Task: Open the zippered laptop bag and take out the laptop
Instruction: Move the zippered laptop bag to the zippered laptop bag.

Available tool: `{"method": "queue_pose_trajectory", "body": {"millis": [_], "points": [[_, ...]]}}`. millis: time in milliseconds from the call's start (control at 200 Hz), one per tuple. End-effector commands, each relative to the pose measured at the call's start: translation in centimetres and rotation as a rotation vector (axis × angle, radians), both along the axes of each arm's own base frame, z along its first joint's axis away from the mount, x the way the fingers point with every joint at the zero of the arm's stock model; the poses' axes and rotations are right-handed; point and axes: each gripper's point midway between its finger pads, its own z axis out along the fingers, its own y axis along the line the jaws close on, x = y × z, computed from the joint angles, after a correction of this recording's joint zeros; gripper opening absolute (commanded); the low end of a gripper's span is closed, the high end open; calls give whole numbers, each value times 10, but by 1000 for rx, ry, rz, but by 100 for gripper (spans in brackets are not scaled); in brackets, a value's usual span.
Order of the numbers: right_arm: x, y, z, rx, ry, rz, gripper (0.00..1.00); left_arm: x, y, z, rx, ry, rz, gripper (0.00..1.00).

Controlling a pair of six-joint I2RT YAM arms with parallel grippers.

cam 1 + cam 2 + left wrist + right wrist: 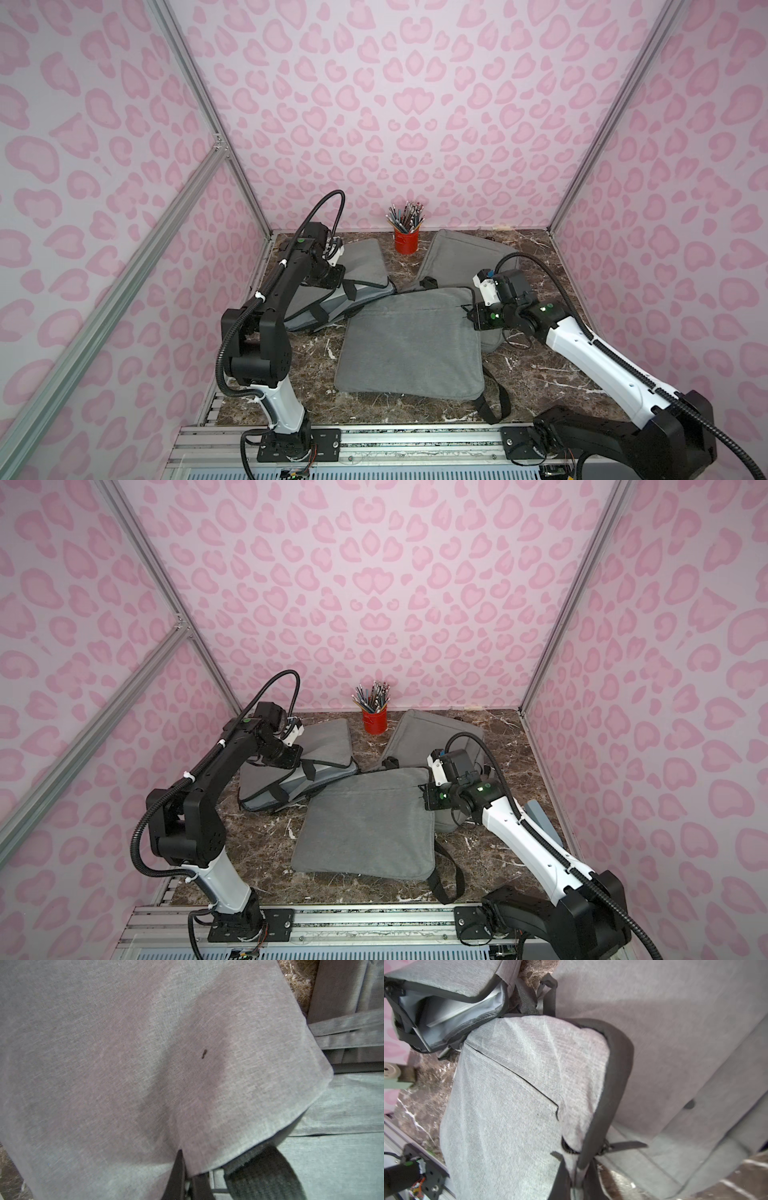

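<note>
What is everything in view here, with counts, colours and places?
Laptop bags: three, grey with black straps; left bag rear left, partly unzipped; middle bag front centre; rear bag rear right.
Flat slab: one, pale grey, inside the left bag's opening; possibly the laptop.
Cup: one, red, rear centre between left bag and rear bag.
Pencils: many, mixed colours, standing in the Cup.
Tabletop: one, brown marble.
Walls: three, pink spotted, around the table.
Left gripper: one, black, jaws shut on the left bag's flap.
Right gripper: one, black, jaws shut on the middle bag's edge.
</note>
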Motion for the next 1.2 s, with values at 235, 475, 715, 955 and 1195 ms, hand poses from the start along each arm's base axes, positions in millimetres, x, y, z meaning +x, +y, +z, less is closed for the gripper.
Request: {"method": "queue_pose_trajectory", "body": {"millis": [235, 475, 715, 955, 1195], "points": [[34, -94, -9, -314, -34, -127, 0, 2, -3, 1, -28, 7, 9, 2], [44, -157, -21, -530, 19, -323, 0, 1, -7, 5, -45, 14, -5, 2], [54, -166, -18, -571, 10, -392, 19, 2, -10, 7, -68, 25, 8, 2], [75, -115, 19, -332, -170, -346, 49, 2, -13, 17, -92, 24, 23, 2], [73, -1, 64, 340, -341, -204, 57, 1, -22, 28, -150, 54, 40, 2]]}}
